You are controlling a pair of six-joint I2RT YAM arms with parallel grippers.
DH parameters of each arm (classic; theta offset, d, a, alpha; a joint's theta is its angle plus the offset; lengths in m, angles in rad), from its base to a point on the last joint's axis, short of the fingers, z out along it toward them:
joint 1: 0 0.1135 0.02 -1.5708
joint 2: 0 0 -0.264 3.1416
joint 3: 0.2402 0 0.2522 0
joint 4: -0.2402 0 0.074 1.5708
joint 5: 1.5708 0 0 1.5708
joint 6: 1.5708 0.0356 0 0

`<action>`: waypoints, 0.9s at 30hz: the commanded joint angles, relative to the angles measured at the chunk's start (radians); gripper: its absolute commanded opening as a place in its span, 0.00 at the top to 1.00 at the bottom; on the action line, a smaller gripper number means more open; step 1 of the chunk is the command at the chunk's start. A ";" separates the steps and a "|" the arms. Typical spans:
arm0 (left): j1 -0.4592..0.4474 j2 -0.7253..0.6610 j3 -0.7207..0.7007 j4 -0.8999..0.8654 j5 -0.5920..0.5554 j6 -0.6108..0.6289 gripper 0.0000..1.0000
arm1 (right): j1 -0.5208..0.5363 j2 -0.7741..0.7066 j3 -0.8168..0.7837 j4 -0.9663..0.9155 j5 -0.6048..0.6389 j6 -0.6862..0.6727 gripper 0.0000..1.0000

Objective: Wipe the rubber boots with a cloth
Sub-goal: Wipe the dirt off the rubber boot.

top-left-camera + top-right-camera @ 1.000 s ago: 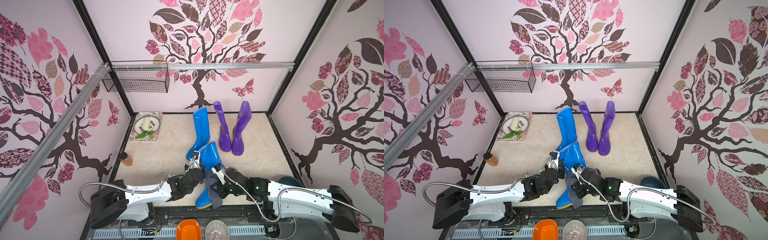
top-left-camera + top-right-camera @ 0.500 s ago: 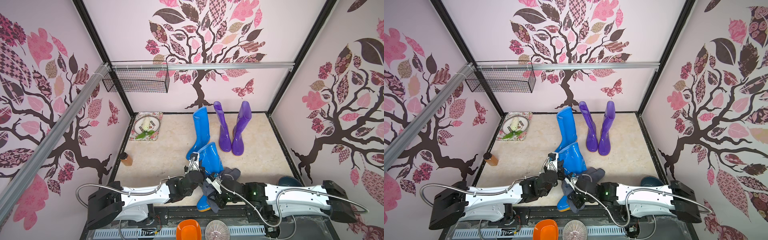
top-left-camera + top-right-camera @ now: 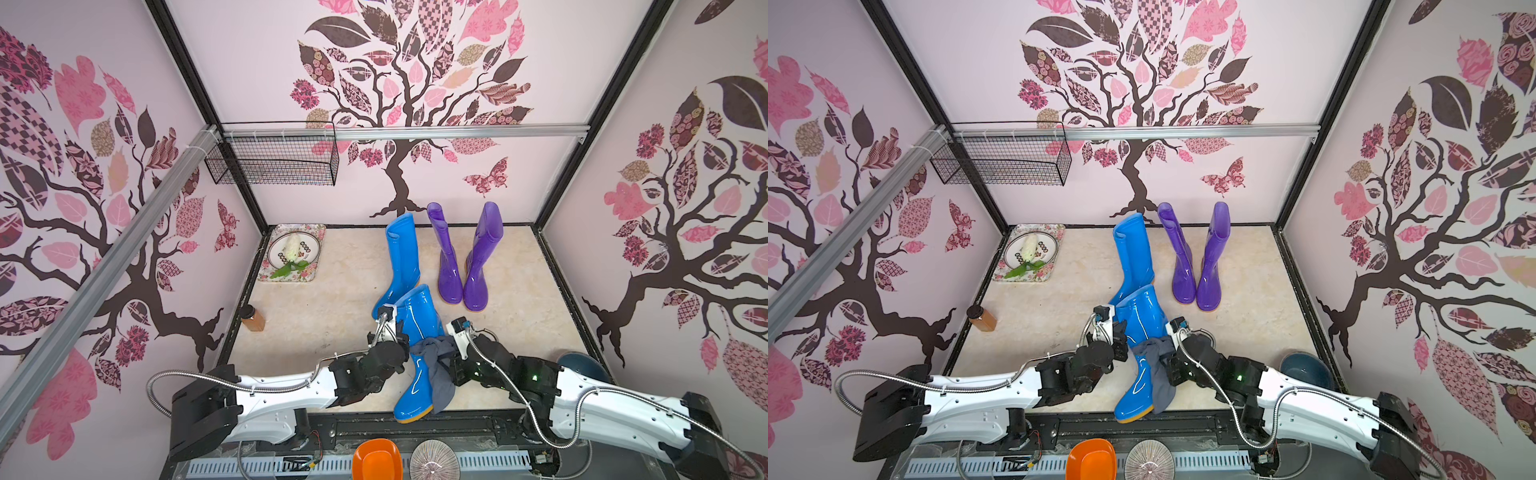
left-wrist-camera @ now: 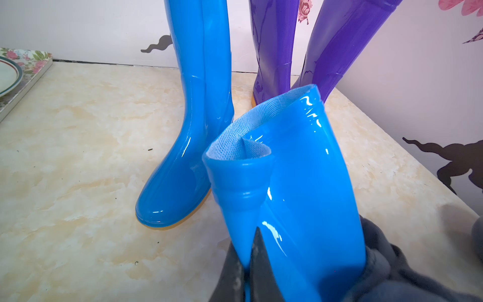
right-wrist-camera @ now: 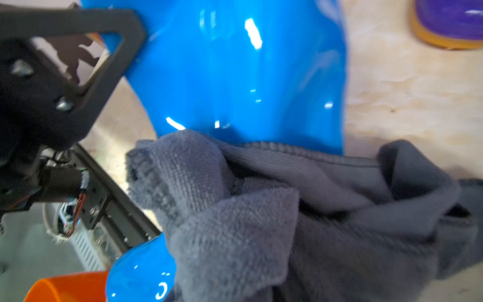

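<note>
Left gripper (image 4: 246,261) pinches the near blue boot (image 3: 417,320) by its shaft at the table (image 3: 316,332) front, right gripper (image 3: 455,360) clamps the cloth (image 3: 436,370) draped over the ankle: press flat and drag lengthwise without snagging.

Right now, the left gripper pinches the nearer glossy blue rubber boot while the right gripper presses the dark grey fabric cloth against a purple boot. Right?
No: the right gripper presses the dark grey fabric cloth against the nearer glossy blue rubber boot that the left gripper pinches, not a purple one. Both top views show it.
</note>
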 commanded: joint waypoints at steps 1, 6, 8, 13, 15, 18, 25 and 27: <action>-0.004 -0.024 -0.019 0.014 0.004 -0.034 1.00 | 0.014 0.046 0.004 -0.021 -0.094 -0.034 1.00; -0.003 -0.021 -0.015 0.011 0.002 -0.051 1.00 | 0.304 0.139 0.066 0.100 -0.030 -0.074 1.00; -0.004 -0.020 -0.015 0.010 -0.002 -0.054 1.00 | 0.364 0.190 0.103 0.119 -0.059 -0.080 1.00; -0.003 -0.029 -0.015 0.000 -0.011 -0.059 1.00 | 0.367 0.263 0.102 0.160 -0.093 -0.053 1.00; -0.002 -0.035 -0.015 -0.007 -0.013 -0.059 1.00 | 0.367 0.251 0.092 0.132 -0.021 -0.035 1.00; -0.003 -0.039 -0.021 -0.012 -0.013 -0.063 1.00 | 0.367 0.183 0.068 0.065 0.159 -0.002 1.00; -0.002 -0.023 -0.019 -0.009 0.002 -0.079 1.00 | 0.184 -0.033 -0.020 -0.030 0.189 0.036 1.00; -0.002 -0.024 -0.021 -0.006 0.006 -0.084 1.00 | 0.159 -0.076 -0.039 -0.018 0.186 0.023 1.00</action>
